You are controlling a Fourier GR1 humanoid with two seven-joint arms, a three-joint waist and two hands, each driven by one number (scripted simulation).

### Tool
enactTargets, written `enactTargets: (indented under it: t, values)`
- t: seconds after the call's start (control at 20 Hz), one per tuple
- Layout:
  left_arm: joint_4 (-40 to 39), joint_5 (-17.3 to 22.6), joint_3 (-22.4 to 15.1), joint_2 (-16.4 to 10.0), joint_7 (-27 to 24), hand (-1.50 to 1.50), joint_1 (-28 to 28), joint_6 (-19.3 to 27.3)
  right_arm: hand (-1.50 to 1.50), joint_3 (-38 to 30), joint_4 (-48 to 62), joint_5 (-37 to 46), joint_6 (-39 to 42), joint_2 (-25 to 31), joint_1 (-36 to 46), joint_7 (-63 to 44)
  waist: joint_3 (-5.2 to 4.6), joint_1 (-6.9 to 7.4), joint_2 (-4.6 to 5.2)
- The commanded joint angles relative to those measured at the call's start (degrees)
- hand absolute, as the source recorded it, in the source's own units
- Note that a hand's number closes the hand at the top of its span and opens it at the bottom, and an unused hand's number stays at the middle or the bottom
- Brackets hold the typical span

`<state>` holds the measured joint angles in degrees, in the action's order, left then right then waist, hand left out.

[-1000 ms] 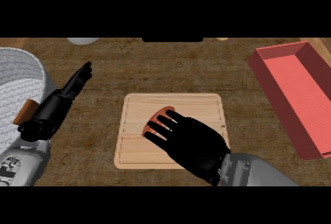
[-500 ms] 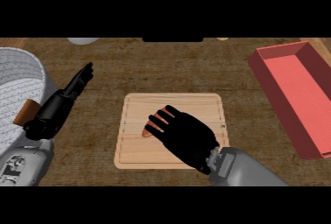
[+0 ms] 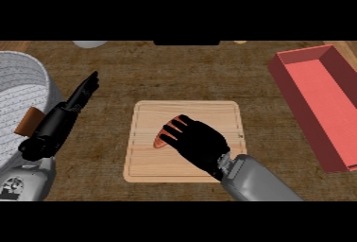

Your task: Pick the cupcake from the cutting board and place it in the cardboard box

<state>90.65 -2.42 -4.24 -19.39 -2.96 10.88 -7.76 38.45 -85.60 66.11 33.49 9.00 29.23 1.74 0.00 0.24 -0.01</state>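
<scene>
Two hands in view, both above a brown wooden counter (image 3: 174, 75).

Right hand (image 3: 202, 146): over the middle of the pale wooden cutting board (image 3: 150, 165), palm down, fingers (image 3: 182, 124) slightly apart and curled down over the cupcake (image 3: 162, 140).

Cupcake: on the cutting board, mostly hidden beneath the hand. Visible only as orange-red slivers at the hand's left edge and between the fingers.

Change since 1.0 s ago: hand shifted toward the board's far edge and slightly left. Grey forearm (image 3: 254, 182) swung in from the lower right toward the board's near edge.

Change since 0.5 s ago: almost none. Orange-red sliver at the same spot on the board. Board unmoved throughout.

Left hand (image 3: 66, 118): at the view's left, resting, fingers straight and pressed together, pointing away and slightly right. Just beside a grey-white woven basket (image 3: 21, 90). Same pose as in both earlier frames.

Small brown item (image 3: 29, 121): at the basket's rim, next to the left hand. Kind not discernible.

Red box (image 3: 314, 101): open-topped, at the view's right, set at an angle, well apart from the board. Position as before.

At the far edge: a white rounded item (image 3: 89, 43) and a dark item (image 3: 187, 42), both cut off by the view.
</scene>
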Motion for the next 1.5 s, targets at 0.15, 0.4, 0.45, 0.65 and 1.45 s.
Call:
enactTargets:
  t: [0.15,0.4,0.45,0.65,1.45]
  values:
    - [-1.9,-2.2,0.7,2.6,0.3,0.0,1.8,-0.8,-1.5,-3.6,4.9,4.7,-3.6,1.5,-0.4,4.7,0.0,-0.15,0.02]
    - [-1.5,-1.5,2.4,2.2,-0.1,0.0,1.1,-2.9,-1.5,-4.3,18.2,9.1,-9.6,-6.0,4.2,4.2,0.0,0.34,0.14]
    - [-1.6,-2.8,3.1,2.8,-2.4,0.0,-0.5,-2.9,-1.5,-4.7,9.9,9.4,-5.9,-2.8,0.0,5.8,-0.01,-0.09,0.0]
    - [3.0,-2.5,3.8,3.1,1.4,0.0,-0.7,-3.7,-1.5,-6.0,14.2,10.4,-7.5,-5.5,-0.4,6.8,0.0,0.03,0.0]
    - [-1.0,-4.3,5.5,4.0,-1.2,0.0,0.3,-4.6,1.5,-12.7,23.4,13.0,-28.4,-6.3,0.8,16.0,0.01,0.38,0.22]
